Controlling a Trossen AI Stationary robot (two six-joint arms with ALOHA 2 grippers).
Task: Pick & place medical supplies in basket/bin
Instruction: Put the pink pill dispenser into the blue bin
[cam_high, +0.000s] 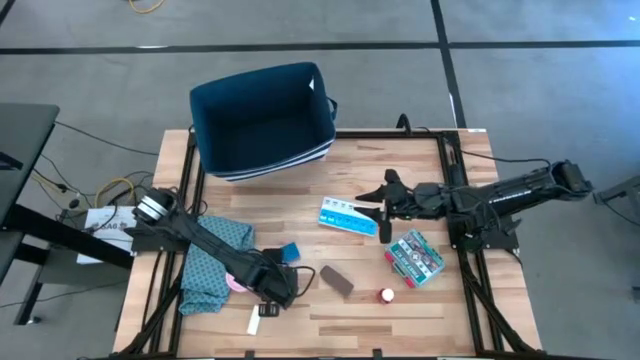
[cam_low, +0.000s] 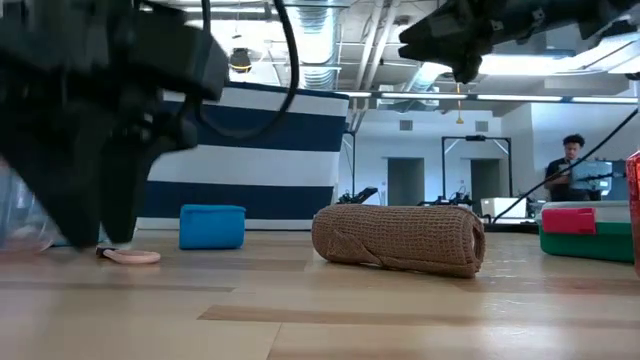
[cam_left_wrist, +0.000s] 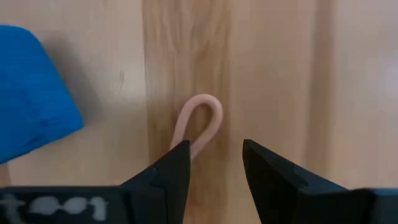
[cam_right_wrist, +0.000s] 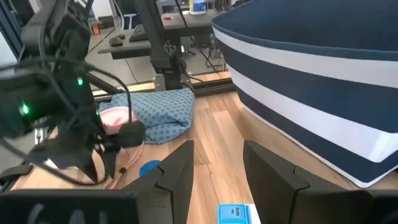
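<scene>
Pink and stiff, a thin looped handle, apparently of scissors, lies flat on the wooden table just ahead of the left gripper, whose dark fingers stand a little apart and hold nothing; one fingertip overlaps the loop's end, though contact cannot be confirmed; a small blue square sits just beside it. By the look of it the handle is light and rigid, likely to slide under a shallow pinch; a grip straddling the loop and closing across both sides, low against the wood, seems safest. Nearby, a brown block, apparently a woven bandage roll, looks compressible and grippy, best taken across its middle. At the table's far edge waits the navy bin; the right gripper hovers above the light blue pill organiser, fingers parted and empty; that rigid, smooth case probably wants a hold across its narrow width.
</scene>
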